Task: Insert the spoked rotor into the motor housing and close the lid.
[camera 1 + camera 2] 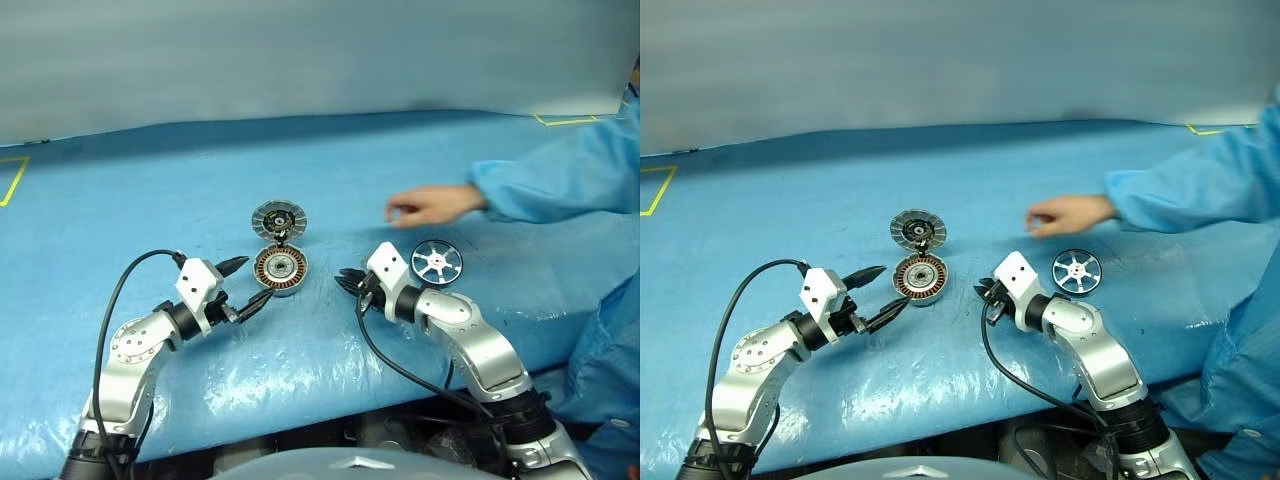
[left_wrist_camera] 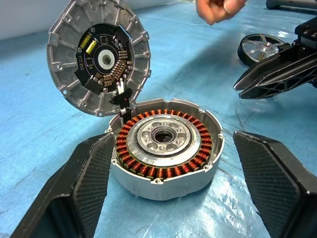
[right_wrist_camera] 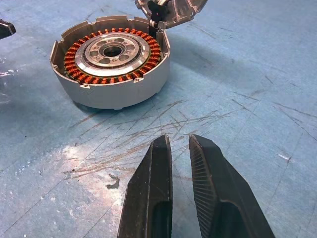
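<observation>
A wide surface (image 1: 120, 200) covered in glossy, wrinkled blue plastic sheeting, scuffed and scratched, with yellow tape corner marks (image 1: 14, 180) near its far edges, stretches back to a plain pale grey-blue wall (image 1: 300, 60) under soft, even light.

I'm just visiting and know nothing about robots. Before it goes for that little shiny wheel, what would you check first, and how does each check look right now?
1. Lid swung open, clear of the cavity: ok.
2. Motor housing has nothing lying in it, copper windings and centre bore visible: ok.
3. Spoked rotor lying flat on the table, unheld: ok.
4. Right gripper open enough to take the rotor: not ok, its fingers are nearly together, holding nothing.
5. Left gripper open on either side of the housing, ready to steady it: ok.
6. Person's hand away from the rotor: not ok, it hovers just beyond it.
</observation>
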### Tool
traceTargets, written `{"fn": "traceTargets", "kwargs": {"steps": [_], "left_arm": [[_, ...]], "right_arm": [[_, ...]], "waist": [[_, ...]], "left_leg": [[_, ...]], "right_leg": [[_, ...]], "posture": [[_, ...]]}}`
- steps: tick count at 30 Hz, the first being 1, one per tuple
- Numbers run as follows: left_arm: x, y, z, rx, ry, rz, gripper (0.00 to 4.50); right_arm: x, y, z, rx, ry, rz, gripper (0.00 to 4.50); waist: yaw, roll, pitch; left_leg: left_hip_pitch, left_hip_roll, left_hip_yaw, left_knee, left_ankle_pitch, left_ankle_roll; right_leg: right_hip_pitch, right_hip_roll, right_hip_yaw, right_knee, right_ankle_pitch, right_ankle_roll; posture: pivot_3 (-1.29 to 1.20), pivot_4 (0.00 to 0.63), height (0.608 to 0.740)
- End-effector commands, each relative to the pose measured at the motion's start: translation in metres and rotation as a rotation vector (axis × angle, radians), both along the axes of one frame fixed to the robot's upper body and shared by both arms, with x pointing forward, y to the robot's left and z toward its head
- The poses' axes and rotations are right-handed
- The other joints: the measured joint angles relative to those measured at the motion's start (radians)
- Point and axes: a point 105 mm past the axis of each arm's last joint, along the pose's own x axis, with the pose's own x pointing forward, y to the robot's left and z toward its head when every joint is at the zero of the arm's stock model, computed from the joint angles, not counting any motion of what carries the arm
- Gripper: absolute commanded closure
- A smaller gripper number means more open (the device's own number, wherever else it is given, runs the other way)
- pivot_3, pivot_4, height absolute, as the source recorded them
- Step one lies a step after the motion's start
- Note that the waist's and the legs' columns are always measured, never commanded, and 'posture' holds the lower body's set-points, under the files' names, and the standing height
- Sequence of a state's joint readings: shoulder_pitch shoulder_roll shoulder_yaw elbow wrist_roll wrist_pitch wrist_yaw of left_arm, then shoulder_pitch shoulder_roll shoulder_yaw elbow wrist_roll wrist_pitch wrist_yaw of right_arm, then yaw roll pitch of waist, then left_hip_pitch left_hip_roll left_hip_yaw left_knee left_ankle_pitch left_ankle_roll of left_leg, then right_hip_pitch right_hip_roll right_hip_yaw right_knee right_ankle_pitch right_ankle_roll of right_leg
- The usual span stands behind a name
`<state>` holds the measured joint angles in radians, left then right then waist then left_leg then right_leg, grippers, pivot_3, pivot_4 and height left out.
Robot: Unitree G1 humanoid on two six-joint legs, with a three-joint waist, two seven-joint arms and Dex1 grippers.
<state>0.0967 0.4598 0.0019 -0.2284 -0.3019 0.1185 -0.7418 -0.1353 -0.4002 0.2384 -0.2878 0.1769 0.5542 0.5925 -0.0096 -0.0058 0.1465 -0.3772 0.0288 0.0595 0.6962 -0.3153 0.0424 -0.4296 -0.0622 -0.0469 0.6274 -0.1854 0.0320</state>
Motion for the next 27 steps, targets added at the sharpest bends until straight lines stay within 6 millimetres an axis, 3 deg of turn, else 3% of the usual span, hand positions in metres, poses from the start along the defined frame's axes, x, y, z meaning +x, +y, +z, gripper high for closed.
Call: {"fn": "traceTargets", "kwargs": {"steps": [1,8,20,27], "left_arm": [[0.002,-0.001,0.007,-0.01,-0.041,-0.001,0.37],[0.001,-0.002,0.006,-0.014,-0.039,0.0,0.37],[0.002,-0.004,0.005,-0.02,-0.041,-0.004,0.37],[0.003,-0.004,0.005,-0.019,-0.041,0.0,0.37]], "right_arm": [[0.005,0.0,0.016,0.021,-0.064,-0.001,3.83],[0.015,-0.008,0.027,0.06,-0.105,-0.077,3.83],[0.019,-0.01,0.037,0.071,-0.146,-0.093,0.02],[0.027,-0.019,0.042,0.042,-0.177,-0.12,0.02]], "waist": [[0.0,0.0,0.0],[0.0,0.0,0.0],[0.0,0.0,0.0],[0.0,0.0,0.0]], "left_leg": [[0.0,0.0,0.0,0.0,0.0,0.0],[0.0,0.0,0.0,0.0,0.0,0.0],[0.0,0.0,0.0,0.0,0.0,0.0],[0.0,0.0,0.0,0.0,0.0,0.0]], "right_leg": [[0.0,0.0,0.0,0.0,0.0,0.0],[0.0,0.0,0.0,0.0,0.0,0.0],[0.0,0.0,0.0,0.0,0.0,0.0],[0.0,0.0,0.0,0.0,0.0,0.0]], "posture": [[0.0,0.15,0.74],[0.0,0.15,0.74],[0.0,0.15,0.74],[0.0,0.15,0.74]]}}
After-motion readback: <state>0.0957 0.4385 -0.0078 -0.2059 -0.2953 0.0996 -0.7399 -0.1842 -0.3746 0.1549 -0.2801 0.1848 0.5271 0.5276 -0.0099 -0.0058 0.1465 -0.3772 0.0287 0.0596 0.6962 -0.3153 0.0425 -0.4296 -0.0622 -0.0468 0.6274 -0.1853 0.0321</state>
